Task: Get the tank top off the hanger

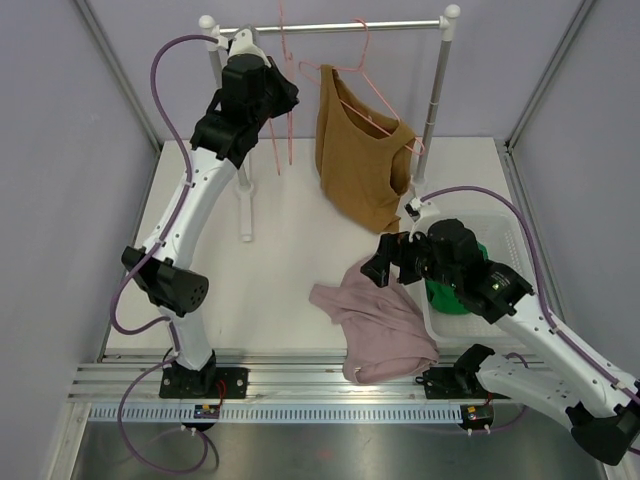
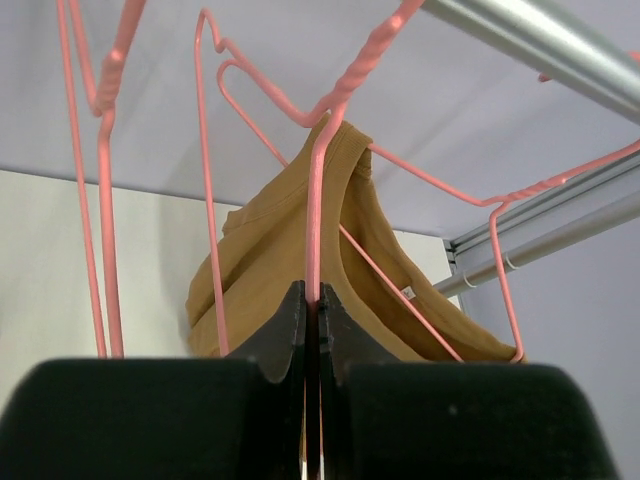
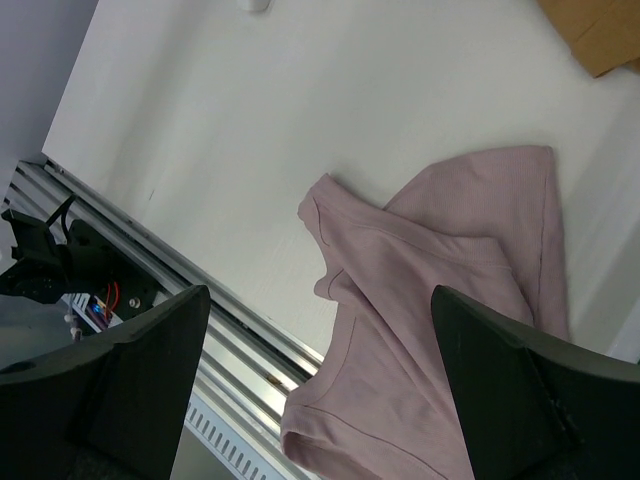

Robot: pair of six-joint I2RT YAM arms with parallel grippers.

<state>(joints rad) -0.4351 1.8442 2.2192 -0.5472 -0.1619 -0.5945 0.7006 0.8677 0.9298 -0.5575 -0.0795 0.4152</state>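
one pink shirt [image 1: 375, 320] near tank top [image 1: 360, 160]

Pale lilac walls [image 1: 60, 150] enclose a white table [image 1: 290, 235]; aluminium rail [image 1: 300, 385] in front

We note pink shirt [image 1: 375, 330] lying crumpled on white worktop [image 1: 280, 270], right of middle, hem reaching near edge. White basket [image 1: 515, 245] sits along right edge, just beside shirt; green cloth [image 1: 445, 300] inside, mostly hidden. Clothes rack [image 1: 330, 27] stands along far edge: steel bar on two white posts. Spare pink hanger [image 1: 287, 120] hangs empty from bar, toward far-left corner. We see lilac walls [image 1: 60, 150] on three sides.
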